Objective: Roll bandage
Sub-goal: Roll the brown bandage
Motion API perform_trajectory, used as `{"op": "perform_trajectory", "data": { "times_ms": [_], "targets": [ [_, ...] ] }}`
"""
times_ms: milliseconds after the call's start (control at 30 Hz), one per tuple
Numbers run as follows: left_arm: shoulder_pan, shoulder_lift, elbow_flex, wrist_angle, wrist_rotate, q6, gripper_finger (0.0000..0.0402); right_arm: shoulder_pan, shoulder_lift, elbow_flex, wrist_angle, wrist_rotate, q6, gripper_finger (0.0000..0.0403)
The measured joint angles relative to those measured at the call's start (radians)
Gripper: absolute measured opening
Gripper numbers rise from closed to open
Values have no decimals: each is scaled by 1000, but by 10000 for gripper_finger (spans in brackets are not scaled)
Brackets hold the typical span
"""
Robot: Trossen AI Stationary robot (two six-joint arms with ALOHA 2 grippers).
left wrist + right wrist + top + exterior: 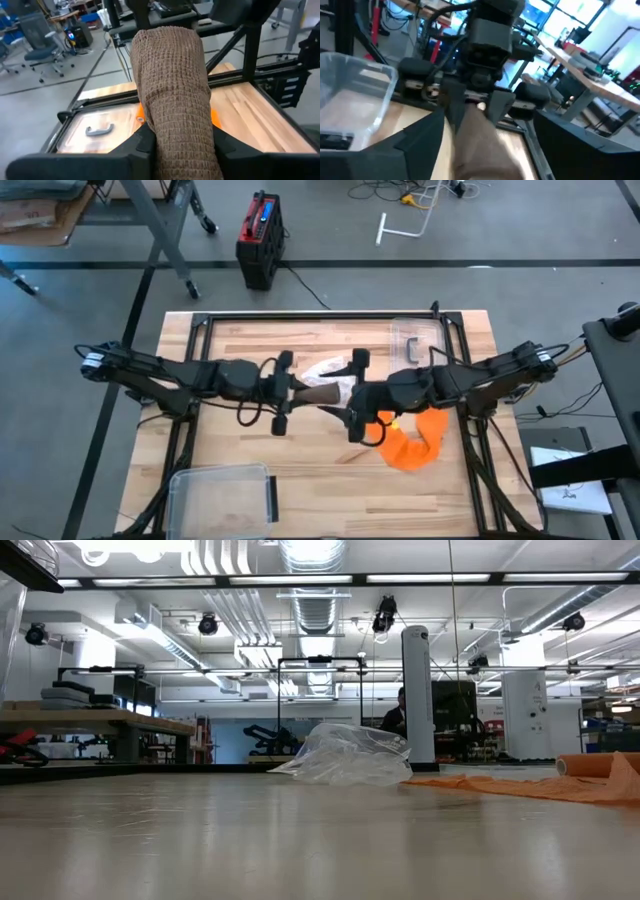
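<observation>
The high view looked straight down on the wooden table from well above, taking in both arms and the grey floor around it. The low view sat at table-top height, facing level across the boards toward the workshop beyond; a crumpled clear plastic bag and orange cloth lay mid-distance, both also seen from above. The left wrist view looked forward along a brown bandage, very close, toward the table's far frame. The right wrist view faced the opposite way, close upon the left gripper and the same bandage.
</observation>
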Motion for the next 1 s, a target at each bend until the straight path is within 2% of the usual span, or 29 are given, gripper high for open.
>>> {"op": "perform_trajectory", "data": {
  "times_ms": [133, 333, 533, 733, 867, 1000],
  "targets": [
    [0, 72, 87, -80, -1, 31, 76, -4, 8, -1, -68, 0, -24, 298],
    [0, 139, 209, -231, -1, 3, 78, -9, 9, -2, -174, 4, 52, 259],
    [0, 171, 234, -237, 24, 20, 77, -9, 10, -2, -215, 0, 71, 208],
    [-2, 142, 226, -226, 26, 16, 79, -10, 10, -1, -220, 2, 116, 171],
    [-2, 135, 224, -223, 26, 15, 79, -10, 10, -1, -218, 4, 95, 164],
    [-2, 135, 224, -223, 30, 15, 79, -10, 9, -1, -215, 4, 95, 177]
  ]
}}
